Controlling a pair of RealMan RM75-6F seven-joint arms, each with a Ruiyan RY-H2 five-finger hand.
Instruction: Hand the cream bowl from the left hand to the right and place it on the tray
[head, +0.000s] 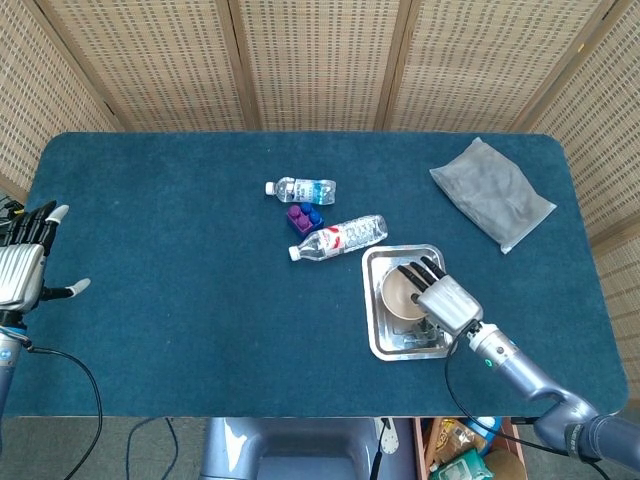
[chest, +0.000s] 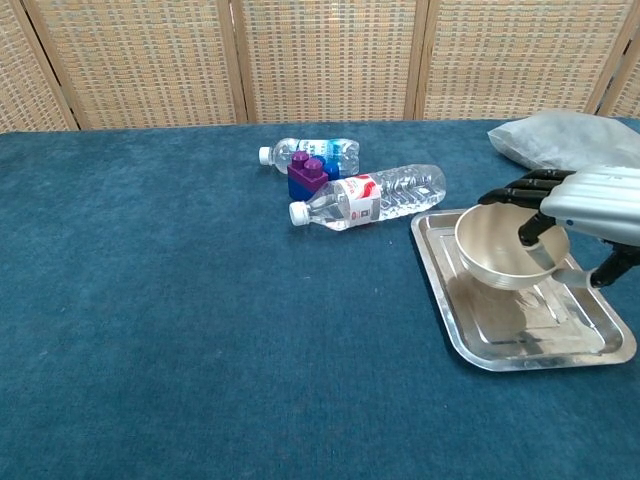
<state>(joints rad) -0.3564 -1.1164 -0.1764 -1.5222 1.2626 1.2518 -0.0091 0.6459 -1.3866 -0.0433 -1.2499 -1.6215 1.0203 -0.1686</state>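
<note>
Head view: the right hand (head: 447, 298) grips the cream bowl (head: 404, 292) by its rim, fingers (head: 425, 268) curled over the edge, above the metal tray (head: 378, 338) near the front edge of the bench (head: 180, 300). The left hand (head: 22, 265) hangs off the bench's left edge, fingers spread, holding nothing.

Chest view: the bowl is tilted and appears just clear of the tray floor. The carry looks complete; lowering and release remain.

Head view steeply down over table (head: 150, 300); chest view low, forward, closer.
</note>
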